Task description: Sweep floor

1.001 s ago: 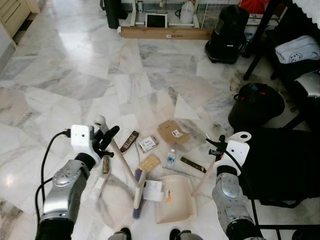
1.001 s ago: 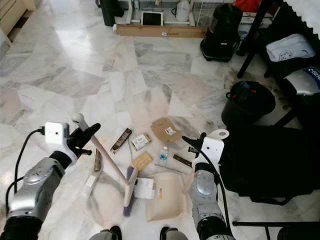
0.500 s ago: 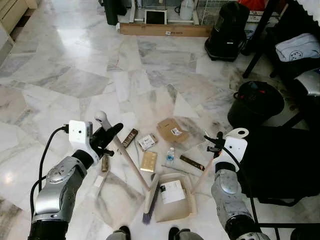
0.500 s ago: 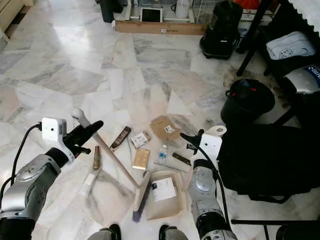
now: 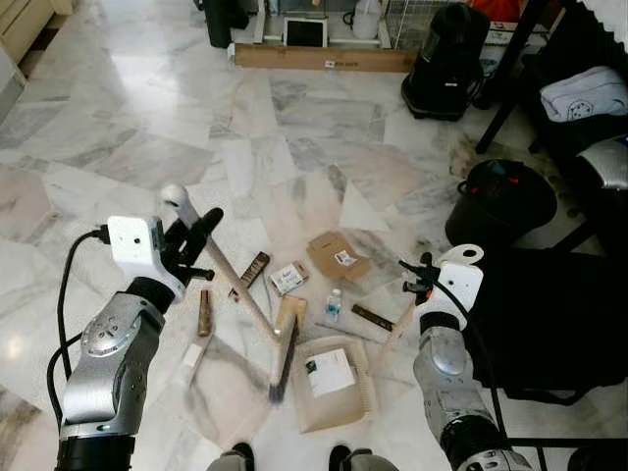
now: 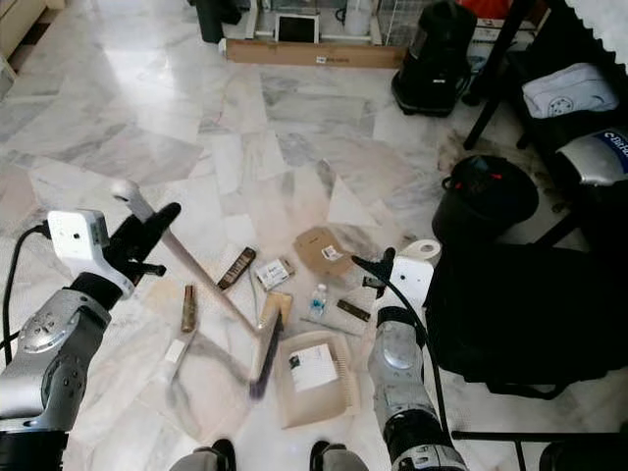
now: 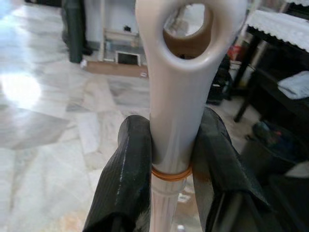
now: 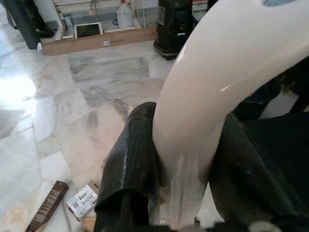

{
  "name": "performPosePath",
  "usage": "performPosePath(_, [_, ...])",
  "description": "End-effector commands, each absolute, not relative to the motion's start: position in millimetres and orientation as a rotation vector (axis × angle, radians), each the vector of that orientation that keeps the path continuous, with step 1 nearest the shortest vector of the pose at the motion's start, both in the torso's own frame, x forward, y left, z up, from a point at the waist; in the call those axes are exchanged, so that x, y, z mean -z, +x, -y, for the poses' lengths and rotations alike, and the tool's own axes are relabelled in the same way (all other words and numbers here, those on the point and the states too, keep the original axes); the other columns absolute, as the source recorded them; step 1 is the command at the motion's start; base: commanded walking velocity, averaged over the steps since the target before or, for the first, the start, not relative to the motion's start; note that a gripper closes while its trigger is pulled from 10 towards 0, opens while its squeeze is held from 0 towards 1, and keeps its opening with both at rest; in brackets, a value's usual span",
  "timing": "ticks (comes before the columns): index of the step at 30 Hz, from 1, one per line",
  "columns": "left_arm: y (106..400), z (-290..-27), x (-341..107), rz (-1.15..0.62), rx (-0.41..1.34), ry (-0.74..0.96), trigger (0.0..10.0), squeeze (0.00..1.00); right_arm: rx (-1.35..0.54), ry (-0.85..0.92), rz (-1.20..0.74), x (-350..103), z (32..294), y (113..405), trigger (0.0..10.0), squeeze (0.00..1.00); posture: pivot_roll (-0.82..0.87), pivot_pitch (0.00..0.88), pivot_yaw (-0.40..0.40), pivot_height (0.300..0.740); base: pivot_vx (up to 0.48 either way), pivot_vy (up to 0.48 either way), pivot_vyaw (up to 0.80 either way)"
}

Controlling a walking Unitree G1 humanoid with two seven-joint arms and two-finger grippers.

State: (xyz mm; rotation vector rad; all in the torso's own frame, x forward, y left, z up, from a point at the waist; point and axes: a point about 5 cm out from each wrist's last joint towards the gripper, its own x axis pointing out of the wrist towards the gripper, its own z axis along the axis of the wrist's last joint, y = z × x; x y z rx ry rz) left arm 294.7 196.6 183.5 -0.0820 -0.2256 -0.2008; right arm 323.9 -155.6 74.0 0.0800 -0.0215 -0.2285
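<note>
Left gripper point(image 5: 192, 238) is clamped on the broom point(image 5: 235, 294) near the handle's looped top end; left wrist view shows both fingers point(image 7: 126, 169) pressed against the pale handle just below the loop. Broom slants down across the marble floor point(image 5: 147, 128), brush head point(image 5: 283, 348) resting just beside the dustpan's left edge. Right gripper point(image 5: 424, 280) is closed on the dustpan handle point(image 8: 212, 92), fingers wrapped around the cream curved grip. Dustpan point(image 5: 334, 383) lies flat on the floor between the two arms, with a white paper card point(image 5: 327, 371) lying in it. Litter on the floor just beyond the pan: small water bottle point(image 5: 335, 307), brown cardboard piece point(image 5: 339, 257), small white box point(image 5: 288, 279), dark wrapper point(image 5: 253, 272), dark flat bar point(image 5: 374, 318), brown tube point(image 5: 204, 313) near the left arm. Black bin point(image 5: 502, 204) stands to the right, well apart from the litter.
</note>
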Motion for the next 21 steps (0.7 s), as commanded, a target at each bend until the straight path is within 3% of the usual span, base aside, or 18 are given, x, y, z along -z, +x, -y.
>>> performPosePath(1, [291,-198,-206,0.346,0.16,-0.047,10.0,0.0,0.238,0.101,0.05,-82,158,326,10.0,0.0,0.07,0.178,-0.067,0.74,0.0,0.0,0.0])
performPosePath(7, [292,-194,-212,0.388,0.129,0.008,10.0,0.0,0.232,0.1,0.068,-86,159,325,10.0,0.0,0.06,0.153,-0.067,0.74,0.0,0.0,0.0])
performPosePath(21, [299,-184,-179,0.348,0.059,0.119,10.0,0.0,0.199,0.134,0.173,-117,155,320,10.0,0.0,0.02,0.089,-0.069,0.74,0.0,0.0,0.0])
